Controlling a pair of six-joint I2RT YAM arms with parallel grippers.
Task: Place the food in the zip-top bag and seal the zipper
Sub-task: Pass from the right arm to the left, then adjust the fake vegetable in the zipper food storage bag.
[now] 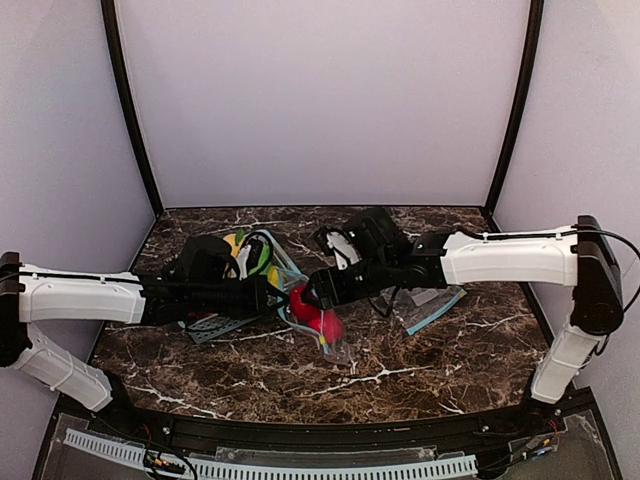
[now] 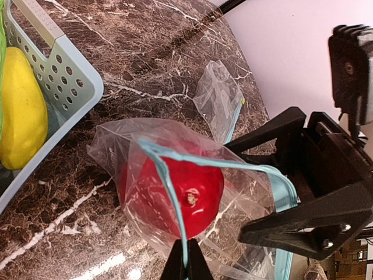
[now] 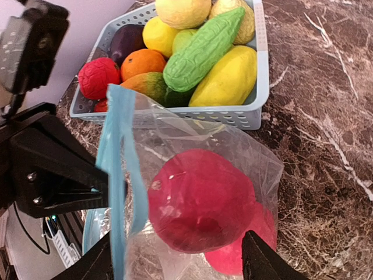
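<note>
- The left gripper (image 2: 186,263) is fully closed, and its tips pinch the light-blue zipper (image 2: 168,192) of the zip-top bag (image 2: 111,151).
- The right gripper (image 3: 180,265) stands wide apart with the bag between its fingers. I cannot tell if they touch the plastic.
- The red food (image 3: 201,198) sits inside the bag, directly in front of both grippers, and the bag mouth gapes.
- The two grippers face each other closely over the bag, near the middle of the table (image 1: 420,370).
- The basket (image 3: 256,87) full of toy fruits is just beside the bag on the far-left side.
- A second bag (image 1: 432,305) lies flat to the right, and bare marble shows toward the near edge.
</note>
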